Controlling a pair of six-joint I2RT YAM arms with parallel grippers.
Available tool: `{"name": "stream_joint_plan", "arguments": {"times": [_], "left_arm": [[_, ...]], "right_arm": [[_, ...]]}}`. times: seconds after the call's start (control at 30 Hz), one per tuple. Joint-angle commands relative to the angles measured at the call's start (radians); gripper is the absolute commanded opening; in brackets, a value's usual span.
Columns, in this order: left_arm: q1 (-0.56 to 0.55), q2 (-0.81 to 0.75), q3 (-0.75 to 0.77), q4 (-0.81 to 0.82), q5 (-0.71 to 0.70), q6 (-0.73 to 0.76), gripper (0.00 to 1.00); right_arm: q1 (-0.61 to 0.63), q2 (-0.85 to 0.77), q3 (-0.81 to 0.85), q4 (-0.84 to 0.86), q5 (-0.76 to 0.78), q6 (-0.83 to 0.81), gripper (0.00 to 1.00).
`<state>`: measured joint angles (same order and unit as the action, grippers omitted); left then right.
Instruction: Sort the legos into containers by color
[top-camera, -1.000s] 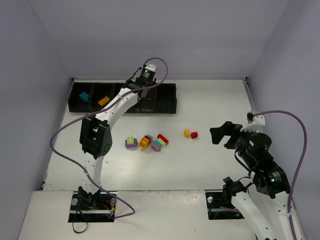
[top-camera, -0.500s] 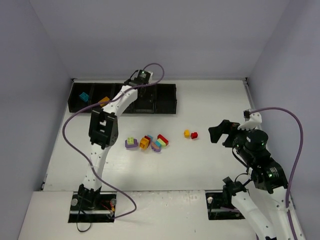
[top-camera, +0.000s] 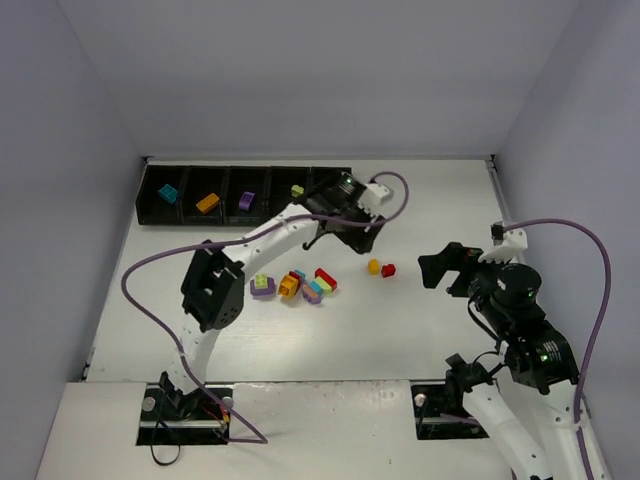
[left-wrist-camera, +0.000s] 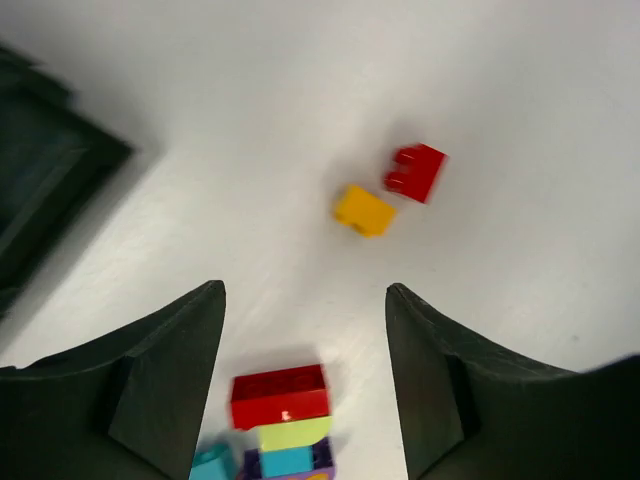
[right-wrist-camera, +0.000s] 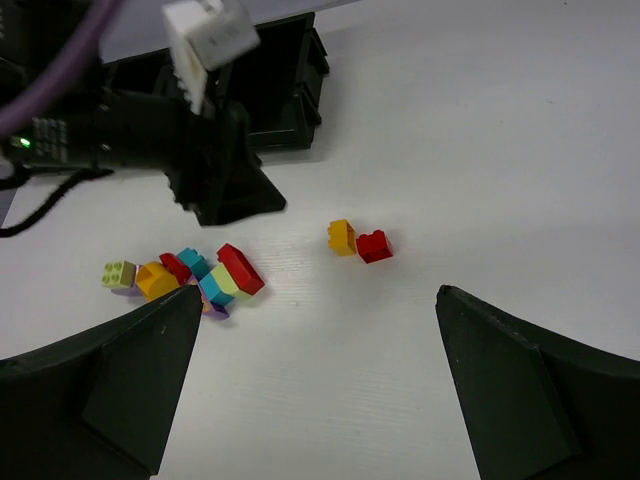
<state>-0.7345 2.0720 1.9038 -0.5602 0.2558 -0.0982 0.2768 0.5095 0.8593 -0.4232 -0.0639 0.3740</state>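
The containers (top-camera: 330, 212) are a black row of bins at the back left, also seen in the right wrist view (right-wrist-camera: 285, 70). Single bins hold a teal brick (top-camera: 167, 193), an orange brick (top-camera: 207, 203), a purple brick (top-camera: 246, 201) and a lime brick (top-camera: 297, 190). Loose legos lie mid-table: a mixed cluster (top-camera: 300, 285) with a red brick (left-wrist-camera: 280, 395) on a lime and teal stack. A yellow brick (left-wrist-camera: 363, 210) and a small red brick (left-wrist-camera: 415, 172) lie apart to the right. My left gripper (left-wrist-camera: 305, 290) hovers open and empty just behind the yellow brick. My right gripper (right-wrist-camera: 318, 293) stands wide open and empty.
White table with grey walls on three sides. My left arm (top-camera: 270, 232) stretches across in front of the bins. In the top view the right gripper (top-camera: 435, 268) sits right of the yellow and red pair (top-camera: 380, 268).
The left arm swung from over the bins out to the right, above the loose bricks. A purple and a lime brick now show in bins it had covered. The right arm barely moved.
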Motion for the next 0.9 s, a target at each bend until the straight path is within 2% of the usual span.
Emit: {"name": "stream_joint_plan", "arguments": {"times": [0.0,0.3,0.7,0.77,0.87], "left_arm": [[-0.034,0.051,0.043,-0.03,0.083,0.081,0.59],[-0.098,0.195,0.129,-0.052,0.063,0.176,0.59],[-0.115,0.283,0.178,0.006,0.054,0.189,0.59],[-0.114,0.29,0.176,-0.001,0.046,0.19,0.58],[-0.114,0.284,0.164,0.006,0.046,0.19,0.5]], "right_arm": [[0.005,-0.002,0.009,0.073,-0.022,0.0,1.0],[0.005,-0.038,-0.002,0.069,-0.063,0.014,1.0],[0.005,-0.045,0.003,0.064,-0.077,0.017,1.0],[0.005,-0.045,0.004,0.064,-0.077,0.016,1.0],[0.005,-0.048,0.0,0.064,-0.074,0.014,1.0]]}}
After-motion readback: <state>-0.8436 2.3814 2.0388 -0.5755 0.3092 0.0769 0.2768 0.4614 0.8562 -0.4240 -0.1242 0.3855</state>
